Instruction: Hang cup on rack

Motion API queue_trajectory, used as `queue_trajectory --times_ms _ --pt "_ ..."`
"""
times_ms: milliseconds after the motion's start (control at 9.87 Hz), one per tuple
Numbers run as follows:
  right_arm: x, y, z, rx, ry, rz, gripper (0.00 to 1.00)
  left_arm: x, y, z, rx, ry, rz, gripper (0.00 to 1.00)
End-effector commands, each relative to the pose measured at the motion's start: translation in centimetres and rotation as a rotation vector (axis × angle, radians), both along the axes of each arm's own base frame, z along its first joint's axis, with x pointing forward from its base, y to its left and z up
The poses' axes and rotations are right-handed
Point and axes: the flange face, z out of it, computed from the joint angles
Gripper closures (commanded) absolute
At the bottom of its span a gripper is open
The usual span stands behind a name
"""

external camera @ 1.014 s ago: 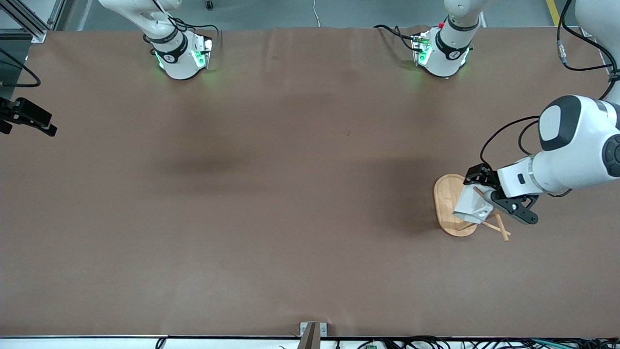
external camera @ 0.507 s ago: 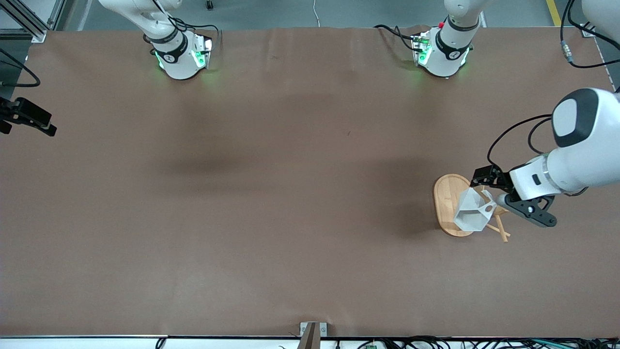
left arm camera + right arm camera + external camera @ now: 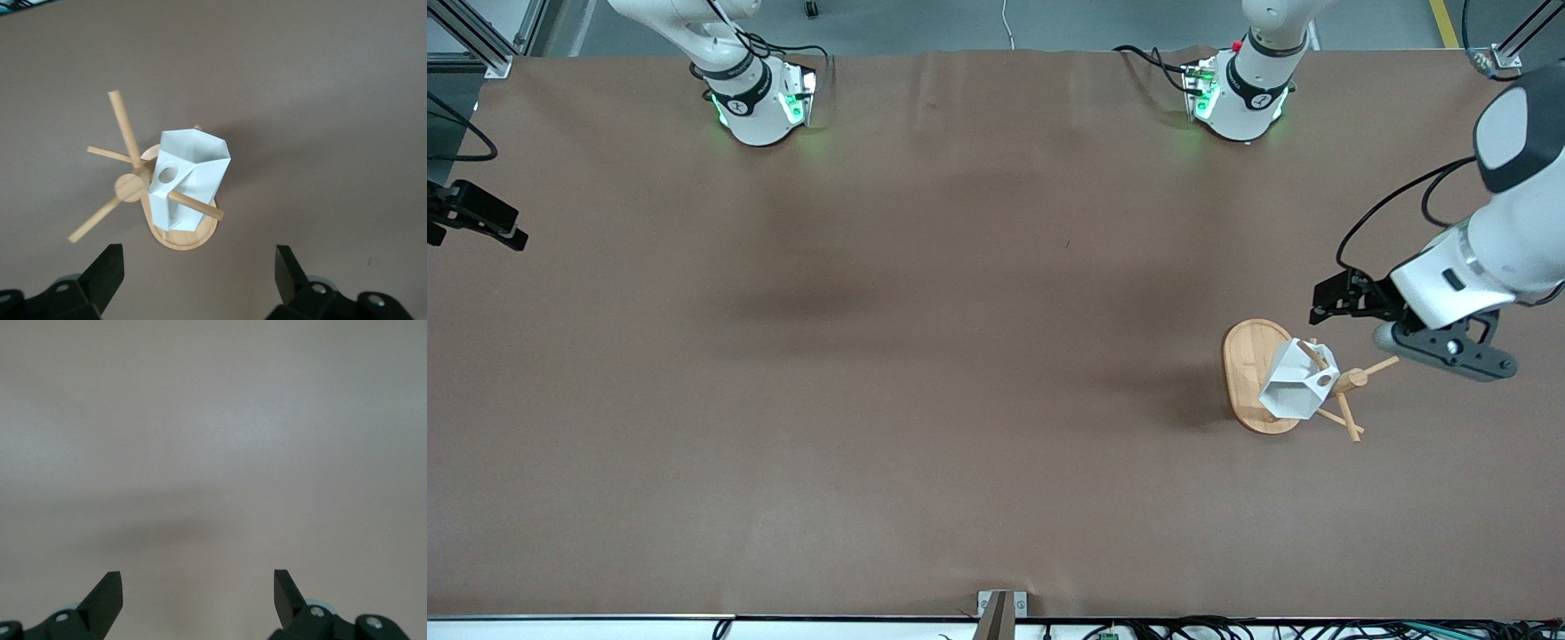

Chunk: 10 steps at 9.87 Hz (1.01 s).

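Note:
The white faceted cup hangs tilted on a peg of the bamboo rack, over its oval base, near the left arm's end of the table. In the left wrist view the cup sits on a peg beside the post, with the peg passing its handle. My left gripper is open and empty, in the air just off the rack toward the left arm's end; it also shows in the left wrist view. My right gripper is open and empty over bare table.
Brown table cover spreads across the view. The two arm bases stand along the edge farthest from the front camera. A black device sits at the right arm's end.
My left gripper has let go of the cup and drawn back from the rack toward the left arm's end. The cup stays hanging on the peg. The right arm has not moved.

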Motion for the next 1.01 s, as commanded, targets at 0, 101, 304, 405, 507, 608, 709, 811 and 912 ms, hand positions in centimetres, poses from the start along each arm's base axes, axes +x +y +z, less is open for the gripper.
queue_trajectory --times_ms 0,101,304,405,507,608,709,811,912 --pt "-0.2 -0.3 0.3 0.011 -0.004 -0.024 0.00 -0.4 0.9 1.3 0.026 0.016 0.059 0.00" --pt "-0.2 -0.8 0.2 0.011 -0.002 -0.030 0.00 -0.4 1.0 2.5 0.025 0.012 0.090 0.00" --pt "-0.1 -0.8 0.1 0.010 -0.004 -0.031 0.00 -0.6 1.1 4.5 0.034 -0.023 0.099 0.00" --pt "-0.1 -0.8 0.1 0.009 -0.004 -0.030 0.00 -1.2 0.4 5.6 0.056 -0.044 0.099 0.00" --pt "0.0 -0.8 0.1 0.009 -0.004 -0.031 0.00 -1.8 0.9 6.5 0.093 -0.062 0.116 0.00" --pt "0.3 -0.7 -0.4 0.007 0.002 -0.030 0.00 -2.1 1.7 7.3 0.106 -0.073 0.146 0.00" --pt "0.2 -0.8 -0.4 0.007 0.004 -0.031 0.00 -3.0 1.3 8.3 0.116 -0.074 0.152 0.00" --pt "0.2 -0.8 -0.4 0.007 0.004 -0.031 0.00 -4.1 1.1 8.5 0.132 -0.033 0.154 0.00" --pt "0.3 -0.9 -0.5 0.002 0.006 -0.032 0.00 -5.5 0.0 8.7 0.121 -0.016 0.157 0.00"
